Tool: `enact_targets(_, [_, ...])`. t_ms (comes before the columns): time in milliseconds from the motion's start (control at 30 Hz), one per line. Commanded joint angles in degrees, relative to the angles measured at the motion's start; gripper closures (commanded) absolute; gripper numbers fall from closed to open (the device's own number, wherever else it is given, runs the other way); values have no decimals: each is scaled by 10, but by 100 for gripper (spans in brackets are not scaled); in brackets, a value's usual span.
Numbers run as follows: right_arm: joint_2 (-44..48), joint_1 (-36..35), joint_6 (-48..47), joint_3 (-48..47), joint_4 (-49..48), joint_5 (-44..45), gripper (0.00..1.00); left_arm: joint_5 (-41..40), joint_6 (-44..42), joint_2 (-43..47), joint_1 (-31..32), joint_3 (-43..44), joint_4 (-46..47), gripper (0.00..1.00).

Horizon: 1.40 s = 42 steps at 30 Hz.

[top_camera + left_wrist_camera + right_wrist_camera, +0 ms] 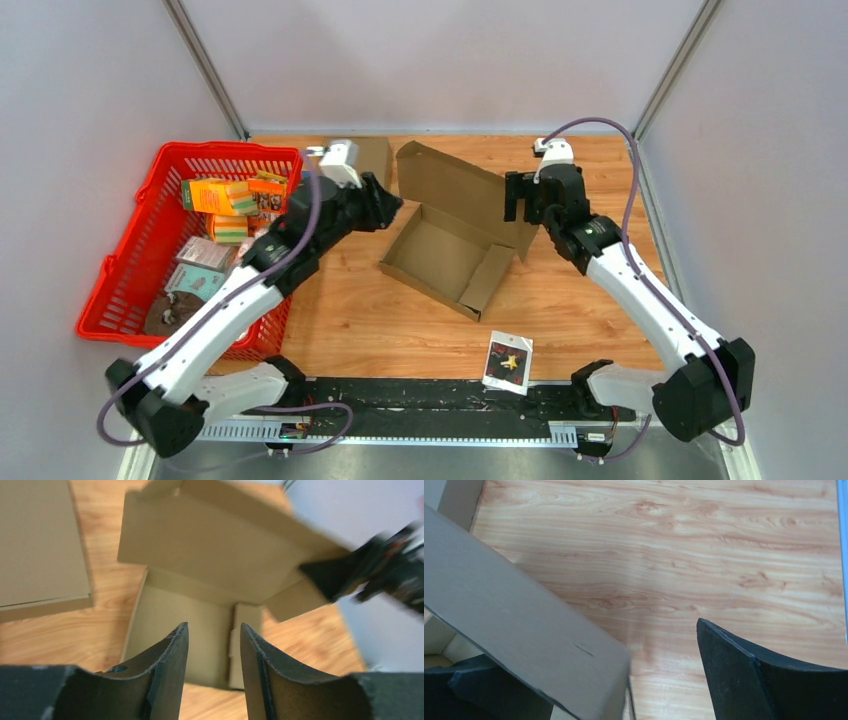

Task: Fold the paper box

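Note:
The brown paper box [440, 262] lies open on the wooden table, its lid [455, 183] standing up at the back. My left gripper [392, 208] hovers just left of the box's back-left corner, empty, its jaws a narrow gap apart. In the left wrist view the gripper [214, 627] looks into the box's tray [175, 615]. My right gripper [522, 200] is open at the lid's right edge. In the right wrist view [589, 645] the lid's corner [524, 625] sits loosely between the fingers and covers most of the left one.
A red basket [125, 300] holding several packets stands at the left. A shallow closed cardboard box [375, 155] lies at the back, also in the left wrist view [40, 545]. A small printed packet [508, 362] lies near the front edge.

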State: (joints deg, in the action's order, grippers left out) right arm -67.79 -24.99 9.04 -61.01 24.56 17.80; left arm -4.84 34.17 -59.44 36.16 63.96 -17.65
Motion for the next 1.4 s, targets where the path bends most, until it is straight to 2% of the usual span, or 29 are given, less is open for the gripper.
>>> enact_targets(0, [-53,4,-84,-49,-53,-45,0,45,-96,-129,-1,-61,72,51])
enact_targets(67, [-71,6,-108,-60,-60,-42,0,46,-99,-167,7,-60,91,50])
enact_targets(233, [-115,30,-122,-96,-79,-91,0,33,-126,-275,34,-18,63,51])
enact_targets(467, [-227,55,-192,-205,-60,-231,0,46,-66,-291,66,-70,105,52])
enact_targets(600, [-286,61,-173,-276,-62,-273,0,69,-16,-288,81,-91,141,50])
enact_targets(633, [-303,64,-158,-303,-44,-268,0,80,-7,-291,80,-90,148,49])
enact_targets(667, [-321,67,-136,-388,32,-260,0,99,0,-294,81,-88,158,49])
enact_targets(733, [-368,76,-92,-466,119,-209,0,102,5,-289,81,-71,148,48])
enact_targets(767, [-373,79,-65,-489,187,-179,0,95,3,-282,81,-62,133,48])
enact_targets(800, [-366,81,-50,-515,216,-98,0,85,-8,-262,80,-57,121,47])
enact_targets(833, [-357,90,-23,-519,240,-77,0,75,-15,-251,80,-53,107,45])
enact_targets(867, [-344,97,-15,-517,266,-72,0,62,-21,-241,73,-47,82,44])
enact_targets(1000, [-253,136,22,-440,265,-87,0,50,-37,-212,25,-2,-17,43])
enact_targets(1100, [-168,146,33,-351,252,-91,0,-9,-52,-189,-3,2,-72,43])
enact_targets(1167, [-104,144,37,-233,183,-139,0,-62,-66,-185,-9,5,-103,43])
enact_targets(1200, [-87,141,48,-185,149,-223,0,-78,-76,-194,-9,11,-115,43])
enact_targets(1233, [-67,126,56,-148,117,-252,0,-89,-81,-201,-9,16,-125,45])
enact_targets(1267, [-62,112,67,-91,73,-263,0,-103,-83,-211,-9,24,-138,46])
enact_targets(1367, [-73,57,95,-18,-17,-280,4,-116,-80,-252,-10,32,-143,48])
